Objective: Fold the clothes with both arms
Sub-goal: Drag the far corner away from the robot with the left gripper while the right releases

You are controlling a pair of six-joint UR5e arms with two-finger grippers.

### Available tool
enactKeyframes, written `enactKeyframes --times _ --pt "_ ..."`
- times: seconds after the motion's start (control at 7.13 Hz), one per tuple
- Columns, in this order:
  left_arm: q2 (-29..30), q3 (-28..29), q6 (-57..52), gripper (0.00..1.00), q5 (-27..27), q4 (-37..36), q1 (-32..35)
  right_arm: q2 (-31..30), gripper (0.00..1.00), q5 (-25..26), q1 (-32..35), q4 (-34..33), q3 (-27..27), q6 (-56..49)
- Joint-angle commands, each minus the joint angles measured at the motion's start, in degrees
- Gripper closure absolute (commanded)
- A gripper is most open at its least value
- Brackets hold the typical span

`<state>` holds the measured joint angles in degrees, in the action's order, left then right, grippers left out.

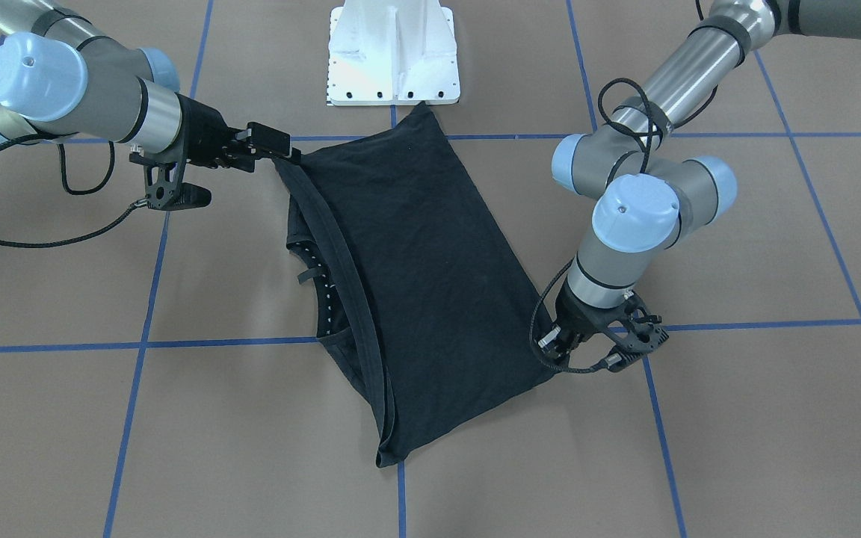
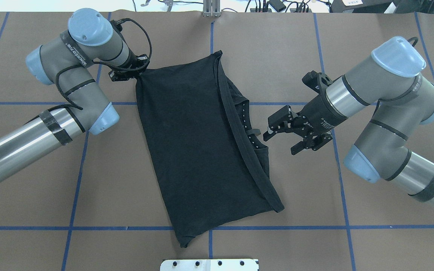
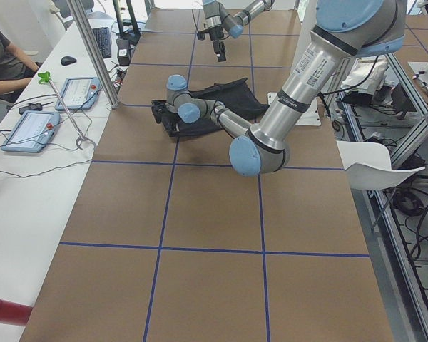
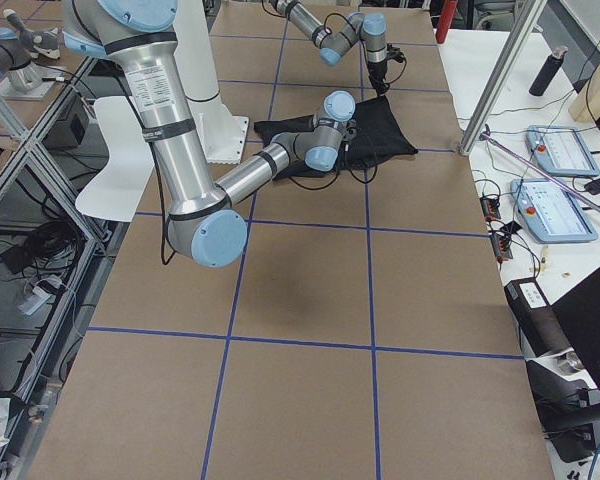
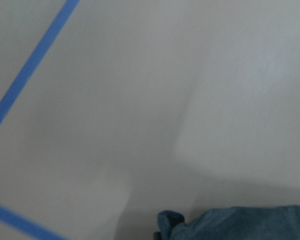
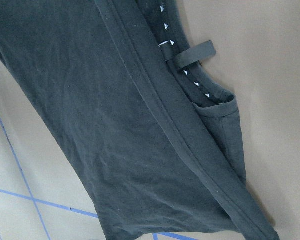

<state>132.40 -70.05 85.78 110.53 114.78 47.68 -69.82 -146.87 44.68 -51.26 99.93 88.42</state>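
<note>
Pointing at the collar side of the T-shirt (image 2: 198, 150), the right gripper (image 2: 273, 127) has its jaws parted with nothing between them. In the overhead view it sits close to the cloth without clearly touching it, and its wrist camera looks down on the cloth and the collar (image 6: 190, 75). The left gripper (image 2: 132, 71) is at the shirt's far corner on the robot's left. Its fingers are hidden under the wrist, so I cannot tell whether they are spread or closed, or whether they hold the cloth. The left wrist camera shows only a bit of fabric at the bottom edge of its view. The T-shirt lies on the brown table (image 2: 315, 195), folded lengthwise with plain black facing up. It is set at a slant, with one end near the white base (image 1: 393, 52). The collar and a sleeve stick out from under the folded layer on the robot's right. Blue tape lines (image 2: 300, 227) cross the table, and some run under the shirt.
</note>
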Motion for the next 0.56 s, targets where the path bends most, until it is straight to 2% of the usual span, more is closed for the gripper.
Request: enactKeyframes --times 0.0,0.14,0.42 --pt "6.1 5.3 0.2 1.00 -0.1 1.2 0.3 -0.1 0.00 0.2 0.2 -0.1 0.0 0.0" --pt "7.9 7.5 0.3 1.00 -0.1 1.8 0.1 -0.1 0.00 0.3 0.2 -0.2 0.0 0.0" --pt "10.2 12.5 0.2 1.00 -0.1 7.7 0.0 -0.1 0.00 0.3 0.3 0.0 0.0 0.0"
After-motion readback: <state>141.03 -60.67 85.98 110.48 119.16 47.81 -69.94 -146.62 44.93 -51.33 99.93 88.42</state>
